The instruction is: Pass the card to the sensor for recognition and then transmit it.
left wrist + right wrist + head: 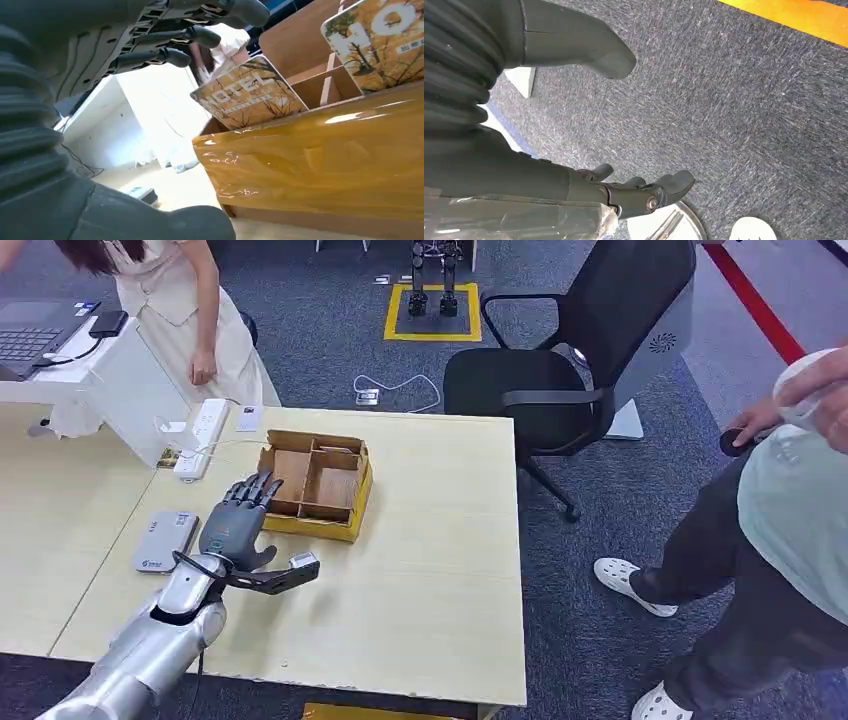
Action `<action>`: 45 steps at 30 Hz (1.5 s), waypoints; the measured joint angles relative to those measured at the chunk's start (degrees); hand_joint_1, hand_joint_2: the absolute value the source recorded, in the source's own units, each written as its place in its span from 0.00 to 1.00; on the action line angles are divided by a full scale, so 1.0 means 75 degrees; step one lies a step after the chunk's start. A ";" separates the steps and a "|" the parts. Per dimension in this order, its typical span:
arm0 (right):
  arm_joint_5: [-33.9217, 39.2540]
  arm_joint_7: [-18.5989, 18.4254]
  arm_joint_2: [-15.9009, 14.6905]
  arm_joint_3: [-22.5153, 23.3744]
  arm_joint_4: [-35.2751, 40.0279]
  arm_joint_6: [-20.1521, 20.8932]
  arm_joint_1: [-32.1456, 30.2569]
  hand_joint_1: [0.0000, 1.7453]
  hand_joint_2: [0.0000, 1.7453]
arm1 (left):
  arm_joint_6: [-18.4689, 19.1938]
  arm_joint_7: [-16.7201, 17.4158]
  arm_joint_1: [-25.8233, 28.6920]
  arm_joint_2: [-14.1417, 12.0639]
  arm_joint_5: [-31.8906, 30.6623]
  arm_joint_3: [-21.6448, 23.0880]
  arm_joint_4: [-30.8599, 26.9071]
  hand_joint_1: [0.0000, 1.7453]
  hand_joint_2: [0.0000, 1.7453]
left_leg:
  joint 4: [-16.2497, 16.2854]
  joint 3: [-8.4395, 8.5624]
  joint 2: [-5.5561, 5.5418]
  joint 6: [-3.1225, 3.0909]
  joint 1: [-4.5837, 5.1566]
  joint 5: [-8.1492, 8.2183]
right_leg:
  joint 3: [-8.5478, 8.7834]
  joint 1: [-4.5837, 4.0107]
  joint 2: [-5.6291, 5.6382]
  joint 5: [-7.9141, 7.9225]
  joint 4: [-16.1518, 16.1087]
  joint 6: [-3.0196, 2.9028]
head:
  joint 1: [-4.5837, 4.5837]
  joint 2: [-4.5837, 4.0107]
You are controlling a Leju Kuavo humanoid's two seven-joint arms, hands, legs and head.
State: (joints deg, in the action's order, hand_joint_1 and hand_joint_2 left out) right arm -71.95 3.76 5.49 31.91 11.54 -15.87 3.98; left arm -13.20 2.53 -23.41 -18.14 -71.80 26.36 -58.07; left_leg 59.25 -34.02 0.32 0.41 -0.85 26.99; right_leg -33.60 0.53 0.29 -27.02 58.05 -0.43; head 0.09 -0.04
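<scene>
A brown cardboard box (315,480) with yellow-taped sides and several compartments sits on the pale table (430,580). In the left wrist view two "HOTEL" cards with a golden tree print stand in the box, one nearer (250,92) and one further along (380,42). A flat grey card sensor (165,540) lies on the table to the left of the box. My left hand (240,525) hovers between sensor and box, fingers spread towards the box's near left corner, holding nothing. My right hand (639,190) hangs over the carpet with its fingers apart and nothing in them.
A white power strip (200,435) with cables lies to the left of the box, towards its far end. A person in white (190,310) sits at the far left by a laptop (30,335). A black office chair (560,370) is beyond the table's right edge, and another person (790,500) stands at right.
</scene>
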 joint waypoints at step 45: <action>-0.0026 0.0000 0.0000 0.0038 0.0000 0.0032 0.0006 0.00 1.00 | 0.0385 -0.0248 -0.0211 -0.0061 0.0522 0.0131 0.0041 1.00 1.00 | 0.0000 0.0003 0.0000 0.0004 -0.0001 -0.0002 | 0.0004 0.0000 0.0000 0.0000 0.0003 0.0000 | 0.0000 -0.0003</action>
State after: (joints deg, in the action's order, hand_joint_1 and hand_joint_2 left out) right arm -72.15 3.76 5.49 32.20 11.54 -15.63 4.02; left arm -10.32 0.68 -24.99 -18.60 -67.89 27.34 -57.77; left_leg 59.25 -33.99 0.32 0.44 -0.85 26.97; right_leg -33.57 0.53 0.29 -27.01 58.07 -0.43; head 0.09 -0.07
